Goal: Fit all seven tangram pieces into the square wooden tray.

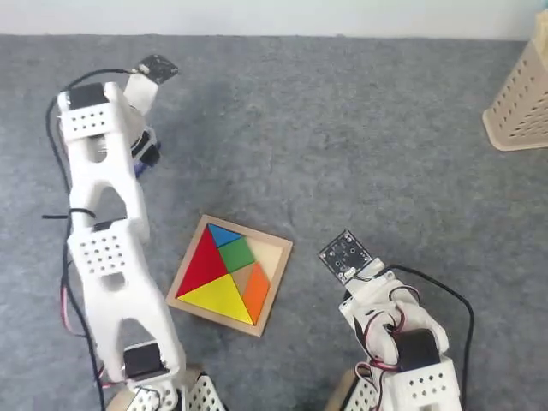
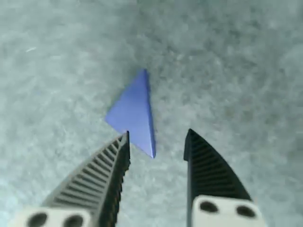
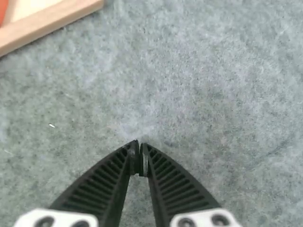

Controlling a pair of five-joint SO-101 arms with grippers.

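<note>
The triangle (image 2: 134, 113) lay flat, well apart from the tray (image 1: 257, 236). The left gripper (image 2: 157, 135) hung wide over it; the right gripper (image 3: 139, 152), pinched empty, sat beside the tray. Likely thin, stiff and light: best pinched across opposite edges.

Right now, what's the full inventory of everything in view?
wooden tray: 1, light wood, middle of the mat
pieces in tray: 5 clear: red triangle, yellow triangle, light-blue triangle, green square, orange piece; tan patch between them unclear
loose triangle: 1, blue, on the mat outside the tray
basket: 1, beige, perforated, far right edge
mat: 1, grey, under everything
left gripper: 1, black fingers, open at the loose triangle
right gripper: 1, black fingers, shut, over bare mat near the tray
</note>
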